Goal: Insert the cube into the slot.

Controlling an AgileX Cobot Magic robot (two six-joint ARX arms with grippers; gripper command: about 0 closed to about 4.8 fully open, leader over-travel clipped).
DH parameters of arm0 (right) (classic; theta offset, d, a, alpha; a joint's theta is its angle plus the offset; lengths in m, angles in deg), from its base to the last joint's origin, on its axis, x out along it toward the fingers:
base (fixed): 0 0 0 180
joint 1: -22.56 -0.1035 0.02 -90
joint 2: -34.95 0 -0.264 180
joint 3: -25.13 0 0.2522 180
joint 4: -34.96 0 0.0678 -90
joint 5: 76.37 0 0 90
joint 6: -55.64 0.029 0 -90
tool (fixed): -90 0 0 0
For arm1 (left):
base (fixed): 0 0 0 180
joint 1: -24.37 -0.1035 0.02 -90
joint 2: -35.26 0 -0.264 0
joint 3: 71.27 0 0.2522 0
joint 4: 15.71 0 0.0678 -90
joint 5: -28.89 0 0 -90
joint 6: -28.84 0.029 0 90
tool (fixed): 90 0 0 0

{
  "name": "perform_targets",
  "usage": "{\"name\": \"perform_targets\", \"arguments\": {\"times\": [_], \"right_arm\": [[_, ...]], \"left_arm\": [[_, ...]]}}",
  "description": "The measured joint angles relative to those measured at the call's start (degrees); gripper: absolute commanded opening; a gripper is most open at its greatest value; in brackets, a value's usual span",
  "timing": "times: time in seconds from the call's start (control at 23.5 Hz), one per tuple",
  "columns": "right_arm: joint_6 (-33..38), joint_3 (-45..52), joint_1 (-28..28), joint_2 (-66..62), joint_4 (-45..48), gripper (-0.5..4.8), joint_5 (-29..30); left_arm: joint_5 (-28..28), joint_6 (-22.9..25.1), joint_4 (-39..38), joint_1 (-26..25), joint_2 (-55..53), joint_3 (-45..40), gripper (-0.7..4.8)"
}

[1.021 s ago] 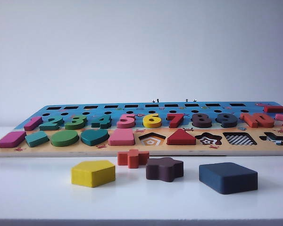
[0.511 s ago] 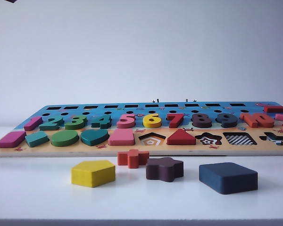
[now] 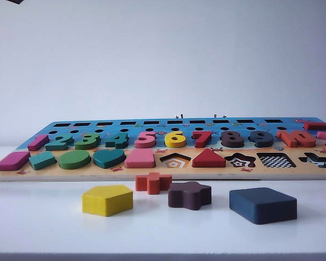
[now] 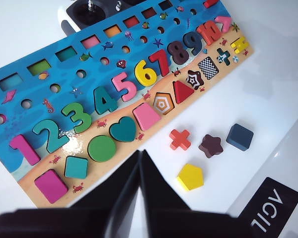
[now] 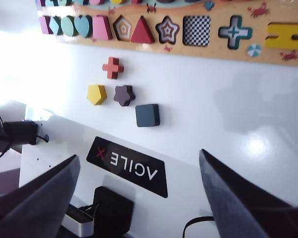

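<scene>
On the white bench [image 3: 43, 217], we are looking at the long wooden puzzle board [image 3: 152, 174], lying flat with most of its numbers and shapes seated. Four loose pieces are sitting in front of it. Only a small dark tip of an arm is showing in the exterior view.

Our right hand [image 5: 139, 198] is hanging well back from the pieces, above the robot's own base plate, its two fingers spread wide and gripping nothing. Our left hand [image 4: 140, 168] is hovering off the board's near edge, fingers pressed together, also carrying nothing.

We are judging the main risk to be a wrong pick: the cube [image 3: 263, 205] is sitting just beside the dark brown star block [image 3: 189, 195], and a wide-spread hand dropping off-centre could be nudging the star or catching both. A second risk is a skewed grip: the piece is flat and low, so fingers could be scraping the bench or clamping a rounded corner and twisting it. Any twist would be leaving it jammed on the rim of the slot [image 3: 276, 161], the checkerboard-floored square cut-out between the star and cross cut-outs.

The cube is looking dark navy, matte and square with softened corners, lying flat, the largest of the loose pieces. It is resting apart from the board, nearly straight in front of its slot.
</scene>
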Motion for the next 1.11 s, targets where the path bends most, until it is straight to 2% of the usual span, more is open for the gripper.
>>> {"name": "perform_targets", "arguments": {"times": [0.04,0.13,0.21,0.3,0.43,0.68,0.89,1.11], "right_arm": [[0.5,0.0,-1.4,-0.5,0.0,4.31,-0.2],[3.3,0.0,-8.4,-3.3,1.1,4.31,-2.6],[5.1,0.0,-12.4,-4.8,2.7,4.31,-4.3],[8.0,0.0,-18.9,-7.6,5.0,4.31,-7.4],[11.2,0.0,-25.7,-13.0,8.2,4.28,-11.2],[11.7,0.0,-30.4,-23.5,12.0,4.04,-12.6],[11.8,0.0,-32.6,-28.2,14.2,3.76,-13.3],[12.5,0.0,-34.6,-31.8,14.2,3.72,-14.8]], "left_arm": [[0.0,0.0,0.0,0.0,0.0,0.0,0.07],[0.0,0.0,0.0,0.0,0.0,0.0,0.07],[0.0,0.0,0.0,0.0,0.0,0.0,0.07],[0.0,0.0,0.0,0.0,0.0,0.0,0.07],[0.0,0.0,0.0,0.0,0.0,0.0,0.07],[-0.3,0.0,0.0,0.0,0.0,0.0,0.07],[-1.3,0.0,-0.1,0.0,0.0,0.0,0.07],[-1.3,0.0,-0.1,0.0,0.0,0.0,0.07]]}}
